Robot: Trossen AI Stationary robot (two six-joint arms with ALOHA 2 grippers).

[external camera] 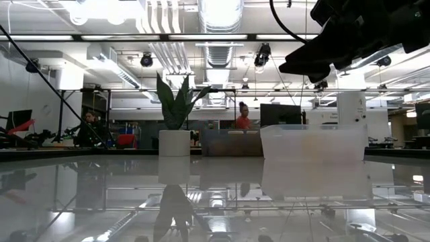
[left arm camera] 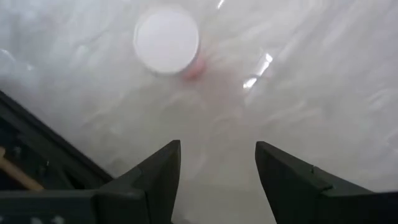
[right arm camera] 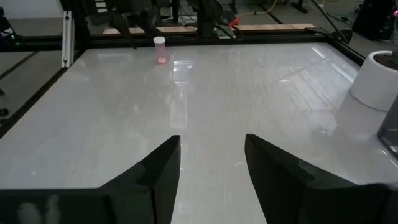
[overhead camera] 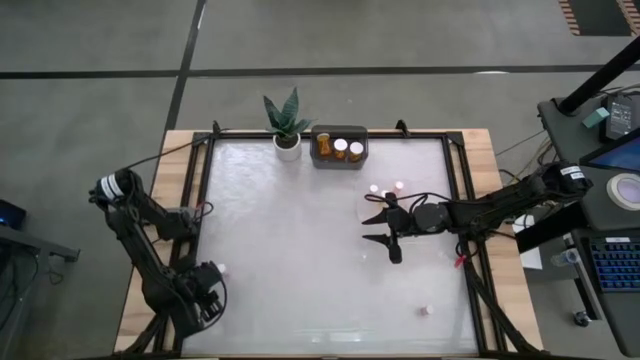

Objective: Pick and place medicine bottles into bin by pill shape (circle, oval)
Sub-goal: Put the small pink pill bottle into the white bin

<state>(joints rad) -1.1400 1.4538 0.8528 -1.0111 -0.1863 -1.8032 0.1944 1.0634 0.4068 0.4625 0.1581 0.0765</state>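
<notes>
Left gripper (left arm camera: pixel 217 168), lower left: jaws released over pinkish bottle (left arm camera: pixel 166 42), poised to grasp | right gripper (overhead camera: pixel 383 228), centre-right: released, empty | bin (overhead camera: pixel 340 160), top centre: receives sorted bottles.

White table (overhead camera: pixel 300 250), potted plant (overhead camera: pixel 286 125), bin (overhead camera: pixel 340 160), scattered pink bottles (overhead camera: pixel 385 187)

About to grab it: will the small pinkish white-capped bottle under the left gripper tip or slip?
The small pinkish bottle stands upright on the glossy white table, so a nudge may slide or topple it. It looks light. The open left gripper fits it.
</notes>
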